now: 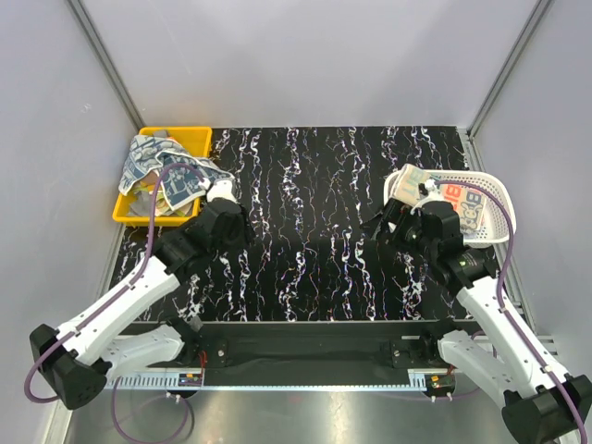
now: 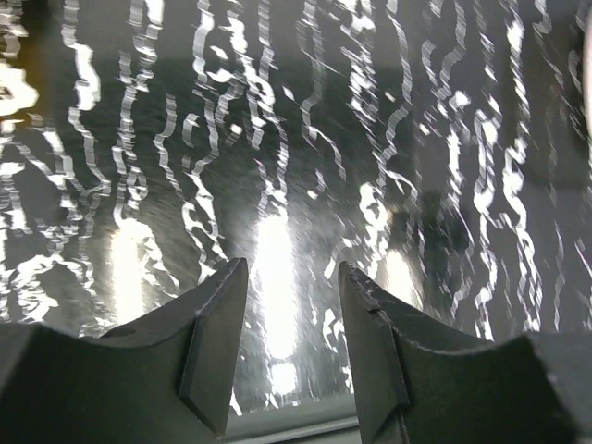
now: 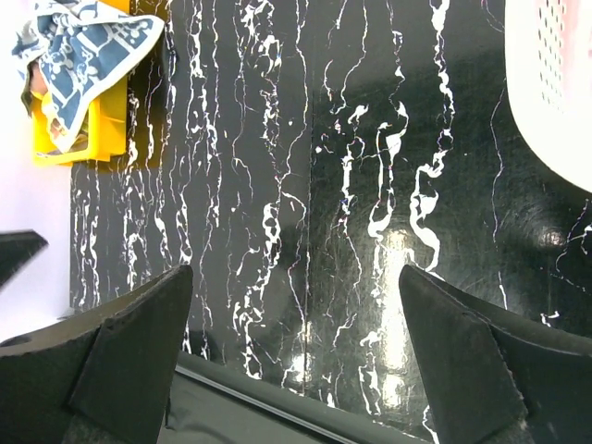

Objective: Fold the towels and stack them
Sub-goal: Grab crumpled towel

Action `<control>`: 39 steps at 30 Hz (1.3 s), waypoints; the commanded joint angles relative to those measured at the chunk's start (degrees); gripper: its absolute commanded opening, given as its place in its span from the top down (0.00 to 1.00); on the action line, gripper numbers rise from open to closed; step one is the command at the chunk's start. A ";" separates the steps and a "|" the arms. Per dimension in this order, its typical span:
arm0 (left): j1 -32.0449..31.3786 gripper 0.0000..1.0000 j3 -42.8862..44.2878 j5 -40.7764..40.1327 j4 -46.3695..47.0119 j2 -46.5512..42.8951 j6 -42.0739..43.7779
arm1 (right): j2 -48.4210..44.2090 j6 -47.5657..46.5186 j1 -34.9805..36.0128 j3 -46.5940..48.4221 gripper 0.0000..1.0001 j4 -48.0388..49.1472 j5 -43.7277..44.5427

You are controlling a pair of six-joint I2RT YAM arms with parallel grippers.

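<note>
A blue-white patterned towel [image 1: 148, 165] hangs crumpled over the yellow bin [image 1: 194, 139] at the far left, on top of other towels [image 1: 176, 192]. It also shows in the right wrist view [image 3: 83, 46]. A cream towel with bold lettering [image 1: 464, 203] lies in the white basket [image 1: 504, 199] at the right. My left gripper [image 1: 231, 222] is just right of the bin, over the bare table, open and empty [image 2: 292, 264]. My right gripper [image 1: 393, 222] is just left of the basket, over the table, wide open and empty [image 3: 294, 270].
The black marbled table top [image 1: 314, 231] lies between the two grippers. Grey walls close in the back and both sides. The basket's slotted wall [image 3: 555, 83] is at the upper right of the right wrist view. The bin [image 3: 97, 129] is at its upper left.
</note>
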 commanded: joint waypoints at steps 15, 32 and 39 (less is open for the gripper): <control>38.46 0.43 19.95 -5.04 11.84 36.44 -5.59 | 12.45 -4.96 0.19 3.58 0.01 5.88 -11.98; 44.97 0.49 23.57 -0.73 15.01 50.65 -5.58 | 12.81 -6.45 0.19 3.23 0.00 5.61 -12.07; 44.97 0.78 23.39 0.85 15.27 49.87 -5.32 | 13.16 -6.45 0.10 2.70 0.00 5.78 -12.07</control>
